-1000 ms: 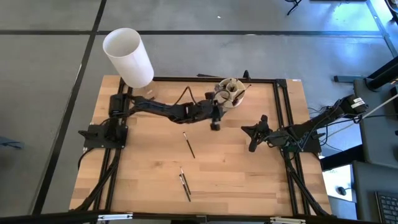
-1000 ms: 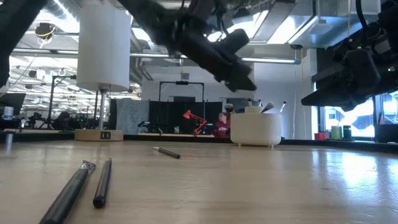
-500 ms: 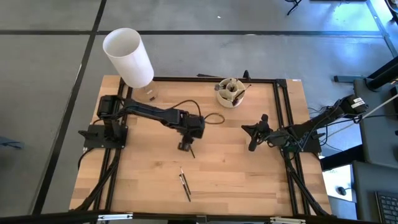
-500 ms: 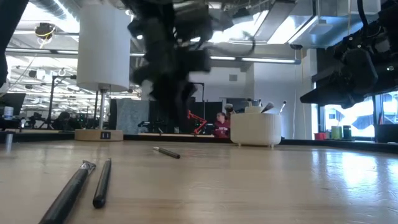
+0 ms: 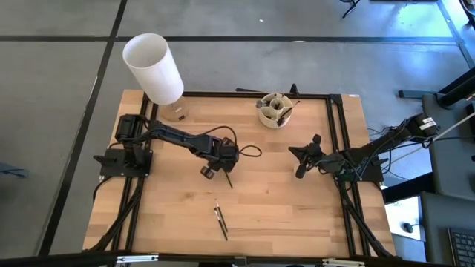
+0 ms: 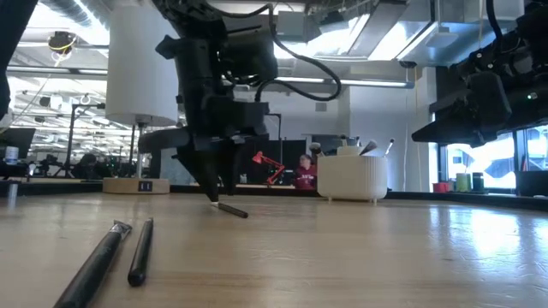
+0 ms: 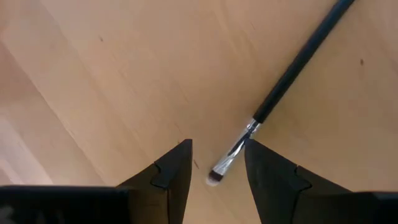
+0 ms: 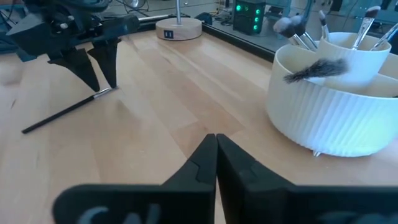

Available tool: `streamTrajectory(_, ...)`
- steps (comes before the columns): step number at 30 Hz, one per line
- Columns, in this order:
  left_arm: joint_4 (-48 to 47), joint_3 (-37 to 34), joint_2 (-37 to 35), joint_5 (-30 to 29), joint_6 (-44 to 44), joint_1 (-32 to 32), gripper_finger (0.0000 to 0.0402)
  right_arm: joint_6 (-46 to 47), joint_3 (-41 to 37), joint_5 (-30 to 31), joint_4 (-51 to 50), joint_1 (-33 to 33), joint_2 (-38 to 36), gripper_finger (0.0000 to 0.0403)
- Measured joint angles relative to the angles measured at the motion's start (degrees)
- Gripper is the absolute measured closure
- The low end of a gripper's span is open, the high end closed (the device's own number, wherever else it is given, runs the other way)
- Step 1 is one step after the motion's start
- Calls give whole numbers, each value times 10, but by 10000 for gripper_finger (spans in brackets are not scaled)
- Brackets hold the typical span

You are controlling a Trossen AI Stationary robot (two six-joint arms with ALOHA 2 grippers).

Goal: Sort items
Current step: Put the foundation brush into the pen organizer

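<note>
One thin black brush point(image 7: 292, 68) with a silver section and a dark bristle tip lies flat on the wooden table near its middle point(image 5: 227, 176). My left gripper point(image 7: 217, 144) points down over the brush's bristle end, open, with a finger on either side of it and low above the table point(image 6: 214, 195). Whether a finger touches the brush I cannot tell. Two more dark brushes point(image 5: 220, 217) lie side by side nearer the front edge point(image 6: 111, 252). My right gripper point(image 8: 216, 149) waits shut at the table's right point(image 5: 304, 159), holding nothing.
The round beige compartmented cup point(image 5: 261, 113), with brushes standing in it point(image 8: 323, 118), is at the far middle. A tall white cylinder point(image 5: 154, 68) on a round base stands at the far left corner. Bare wood lies around the lone brush.
My left gripper has come away from the cup toward the table's middle and near side. It has tipped from slanting to pointing down and has sunk over the lone brush's bristle end. Its fingers have stayed open. The brushes have not moved.
</note>
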Motion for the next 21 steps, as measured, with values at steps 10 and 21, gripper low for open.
streamTrajectory(10, 0, 0, 1, 13, 77, -16, 259, 9, 0, -6, 0, 0, 0, 399)
streamTrajectory(21, -9, 3, 39, 2, 93, -20, 341, 31, 0, -21, -1, 0, 0, 397)
